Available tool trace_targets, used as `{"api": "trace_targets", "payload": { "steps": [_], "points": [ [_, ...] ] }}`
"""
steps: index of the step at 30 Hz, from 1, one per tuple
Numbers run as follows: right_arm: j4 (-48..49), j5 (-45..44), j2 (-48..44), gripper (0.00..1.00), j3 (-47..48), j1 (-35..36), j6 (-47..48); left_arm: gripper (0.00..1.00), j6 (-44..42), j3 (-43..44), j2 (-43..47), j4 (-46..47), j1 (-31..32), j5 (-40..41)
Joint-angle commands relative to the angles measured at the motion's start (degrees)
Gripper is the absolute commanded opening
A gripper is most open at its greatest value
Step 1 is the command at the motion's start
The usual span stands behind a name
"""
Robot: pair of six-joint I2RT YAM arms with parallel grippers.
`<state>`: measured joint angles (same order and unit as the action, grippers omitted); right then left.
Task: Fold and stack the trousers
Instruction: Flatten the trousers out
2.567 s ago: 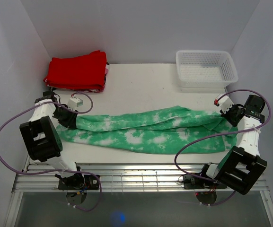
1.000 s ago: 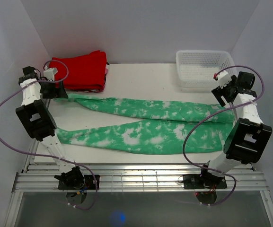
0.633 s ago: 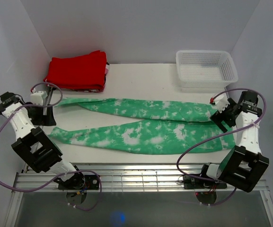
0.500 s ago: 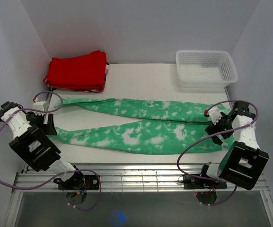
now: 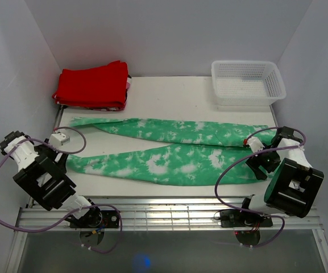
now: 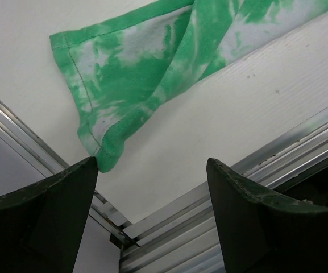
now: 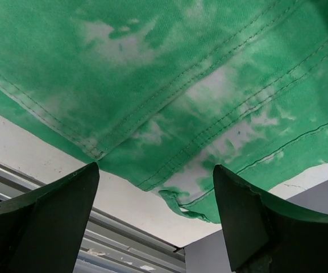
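Observation:
The green tie-dye trousers [image 5: 169, 162] lie flat across the table, both legs spread apart and pointing left, the waist at the right. My left gripper [image 5: 58, 158] is open just left of the near leg's cuff [image 6: 95, 114], low over the table. The left gripper [image 6: 152, 165] has nothing between its fingers. My right gripper [image 5: 261, 165] is open over the waist's near corner [image 7: 181, 205]. In the right wrist view the gripper [image 7: 157, 169] hangs above the trousers [image 7: 169, 74] without holding them.
A folded red garment [image 5: 92, 85] lies at the back left and a white mesh basket [image 5: 246, 82] stands at the back right. A metal rail [image 5: 164, 213] runs along the table's [image 5: 169, 96] near edge. Walls close in on both sides.
The upper leg was carried to the far side and laid down, so the legs now lie apart. Both grippers then swung back toward the near edge, to the near cuff and waist corner.

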<state>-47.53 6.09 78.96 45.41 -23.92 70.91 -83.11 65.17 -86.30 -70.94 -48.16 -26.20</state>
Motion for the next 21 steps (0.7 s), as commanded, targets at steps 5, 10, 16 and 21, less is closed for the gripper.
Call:
{"api": "trace_targets", "payload": {
  "steps": [5,10,16,21],
  "points": [
    [1.21,-0.90,0.14,0.79,1.09,-0.51,3.61,0.55,-10.32,1.19,1.40,2.21,0.00,-3.07],
    [1.91,-0.03,0.14,0.72,0.82,-0.95,3.79,0.06,-10.76,3.21,5.60,-2.00,-0.18,-2.37],
    [1.82,1.47,-1.17,0.67,0.65,-2.97,5.11,0.00,-8.57,9.62,10.09,-9.48,-1.06,-2.81],
    [1.12,2.26,-0.91,0.60,1.87,-3.32,5.55,0.00,-13.65,6.47,14.05,-9.13,-1.14,-0.96]
  ]
}}
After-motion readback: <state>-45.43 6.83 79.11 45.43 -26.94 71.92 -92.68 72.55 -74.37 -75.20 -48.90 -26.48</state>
